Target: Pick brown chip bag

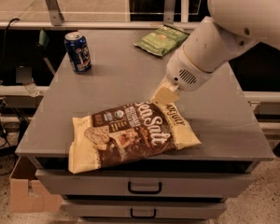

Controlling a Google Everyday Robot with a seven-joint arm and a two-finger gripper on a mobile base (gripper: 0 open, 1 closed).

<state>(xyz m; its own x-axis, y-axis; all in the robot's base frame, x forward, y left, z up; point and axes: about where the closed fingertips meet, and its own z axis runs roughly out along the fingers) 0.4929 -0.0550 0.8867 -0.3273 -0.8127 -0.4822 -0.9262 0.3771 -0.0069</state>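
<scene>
The brown chip bag (130,132) lies flat near the front edge of the grey cabinet top (116,78). It is dark brown with cream-yellow ends and white "Sea Salt" lettering, and its left end reaches over the front edge. My gripper (165,95) comes down from the white arm (210,45) at the upper right. Its cream tip sits at the bag's far edge, just above the lettering. The tip hides whatever contact it has with the bag.
A blue soda can (78,52) stands at the back left of the top. A smaller green chip bag (161,39) lies at the back centre. Drawers with handles (144,188) are below the top. A cardboard box (28,192) sits on the floor at the left.
</scene>
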